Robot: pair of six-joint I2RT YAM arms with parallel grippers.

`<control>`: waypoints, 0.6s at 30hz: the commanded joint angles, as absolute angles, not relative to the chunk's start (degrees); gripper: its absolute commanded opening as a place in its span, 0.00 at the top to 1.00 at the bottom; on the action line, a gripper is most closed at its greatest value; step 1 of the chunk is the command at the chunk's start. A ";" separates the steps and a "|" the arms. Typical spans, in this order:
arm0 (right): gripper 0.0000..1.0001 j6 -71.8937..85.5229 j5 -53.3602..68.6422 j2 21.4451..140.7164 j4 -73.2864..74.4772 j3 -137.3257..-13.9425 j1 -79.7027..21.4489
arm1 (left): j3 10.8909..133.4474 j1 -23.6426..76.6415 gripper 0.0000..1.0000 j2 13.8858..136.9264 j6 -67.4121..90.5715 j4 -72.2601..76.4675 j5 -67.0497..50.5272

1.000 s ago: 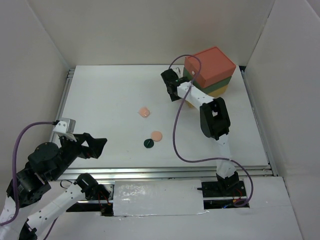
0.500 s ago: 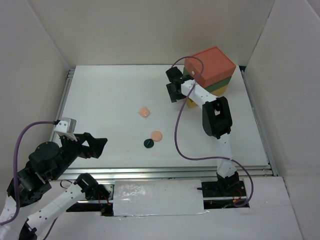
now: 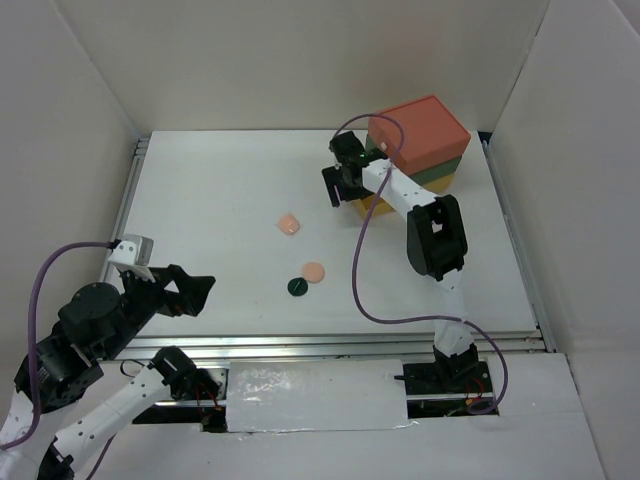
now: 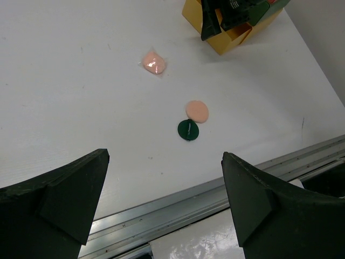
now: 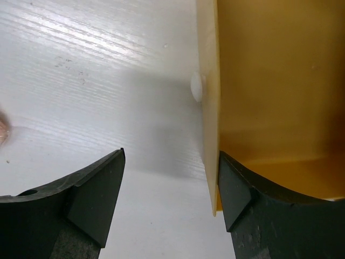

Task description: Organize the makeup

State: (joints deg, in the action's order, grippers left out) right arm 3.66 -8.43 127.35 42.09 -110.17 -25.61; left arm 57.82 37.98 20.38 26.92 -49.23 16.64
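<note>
Two peach round compacts lie mid-table, one (image 3: pixel 289 224) (image 4: pixel 154 62) farther back, the other (image 3: pixel 314 271) (image 4: pixel 197 111) touching a dark green disc (image 3: pixel 297 287) (image 4: pixel 188 129). My right gripper (image 3: pixel 342 183) (image 5: pixel 171 156) is open and straddles the pale front wall of the yellow bottom drawer (image 5: pixel 208 108). One finger is inside the drawer against that wall, the other outside over the table. The drawer's white knob (image 5: pixel 197 87) faces the gap. High at the near left, my left gripper (image 3: pixel 197 293) (image 4: pixel 164 156) is wide open and holds nothing.
The orange-green-yellow drawer box (image 3: pixel 420 140) stands at the back right, its yellow drawer (image 4: pixel 223 35) pulled out toward the table's middle. A metal rail (image 4: pixel 178 199) runs along the near edge. White walls close in the table on three sides.
My right gripper has shifted a little forward and left at the drawer front, its jaws narrowing slightly. The left arm and the compacts have not moved.
</note>
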 commanded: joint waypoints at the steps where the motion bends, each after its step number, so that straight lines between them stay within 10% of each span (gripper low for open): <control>1: 0.25 4.57 -6.86 123.22 43.42 -109.95 -26.19 | 58.10 38.14 0.01 21.09 25.93 -46.85 17.05; 18: 0.00 10.45 -3.88 116.35 36.90 -108.43 -39.64 | 57.22 38.14 0.01 22.41 26.54 -45.88 18.10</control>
